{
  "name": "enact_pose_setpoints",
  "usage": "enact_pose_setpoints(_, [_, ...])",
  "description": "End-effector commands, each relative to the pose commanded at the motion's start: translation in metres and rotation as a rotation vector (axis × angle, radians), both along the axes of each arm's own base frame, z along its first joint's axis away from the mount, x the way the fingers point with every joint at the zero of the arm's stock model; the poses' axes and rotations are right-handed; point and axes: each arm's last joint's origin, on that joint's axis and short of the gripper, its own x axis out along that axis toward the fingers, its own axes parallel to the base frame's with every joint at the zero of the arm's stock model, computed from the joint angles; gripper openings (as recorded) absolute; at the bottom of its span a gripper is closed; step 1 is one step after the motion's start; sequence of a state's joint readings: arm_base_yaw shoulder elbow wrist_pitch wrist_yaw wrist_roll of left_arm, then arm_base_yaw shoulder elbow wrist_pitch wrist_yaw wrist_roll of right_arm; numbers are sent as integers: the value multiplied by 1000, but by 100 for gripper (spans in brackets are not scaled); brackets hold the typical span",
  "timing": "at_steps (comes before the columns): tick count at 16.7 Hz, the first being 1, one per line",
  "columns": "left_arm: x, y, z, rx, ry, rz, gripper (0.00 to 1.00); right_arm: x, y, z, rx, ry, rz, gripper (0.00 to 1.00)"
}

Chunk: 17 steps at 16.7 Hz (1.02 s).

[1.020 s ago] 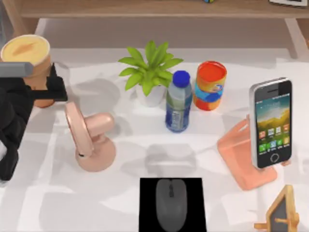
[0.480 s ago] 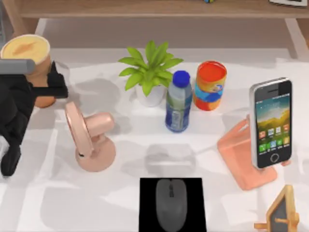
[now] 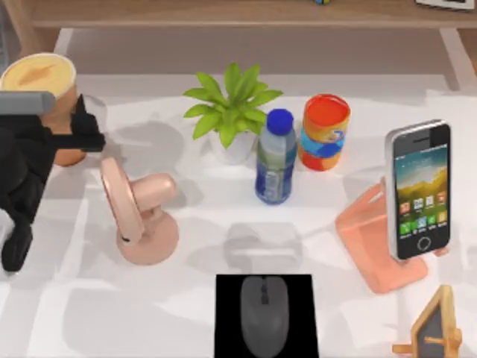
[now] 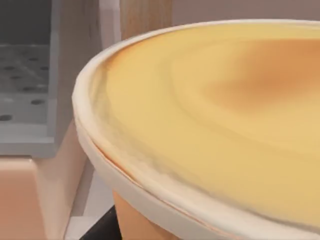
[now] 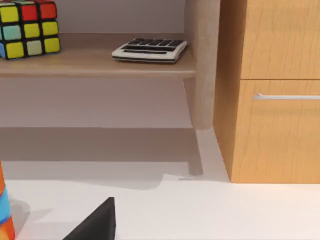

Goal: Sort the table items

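My left arm is reaching in from the top view's left edge, its black links running up that side of the table [image 3: 223,246], and the left gripper [image 3: 74,134] is sitting against the tall orange cup [image 3: 46,97] at the back left corner, one dark finger [image 3: 88,119] poking out past the cup's right side and another just below it, so the fingers are straddling the cup's body; whether they are actually pressing on it I cannot tell, since the cup and the arm are hiding the contact. The left wrist view is looking very close across the cup's yellow top [image 4: 215,110] with its pale rim and an orange wall below. The cup's lower part is being covered by the gripper and arm in the top view. The grey computer mouse [image 3: 264,313] is lying on a black pad [image 3: 227,298] at the front centre, its near end cut off by the frame. The smartphone [image 3: 419,190] is leaning upright on a salmon stand [image 3: 365,231] at the right. A pink desk fan [image 3: 138,212] is standing just in front of the cup. The right wrist view is showing a shelf, a colour cube [image 5: 27,27] and a calculator [image 5: 150,49], with a dark finger tip [image 5: 97,222] at the frame's edge; that gripper's spread is not readable
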State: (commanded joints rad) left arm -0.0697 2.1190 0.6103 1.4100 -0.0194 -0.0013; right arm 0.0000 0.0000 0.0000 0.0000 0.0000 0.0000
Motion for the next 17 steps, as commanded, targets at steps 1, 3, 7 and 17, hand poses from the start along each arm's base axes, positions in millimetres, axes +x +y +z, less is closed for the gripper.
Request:
enact_pose_setpoints(1, [0,0,0,0,0,0,17,0,0,0,0,0,0,100])
enact_pose_setpoints(3, [0,0,0,0,0,0,2,0,0,0,0,0,0,100])
enact_pose_setpoints(7, [0,0,0,0,0,0,0,0,0,0,0,0,0,100])
enact_pose_setpoints(17, [0,0,6,1,-1,0,0,0,0,0,0,0,0,100])
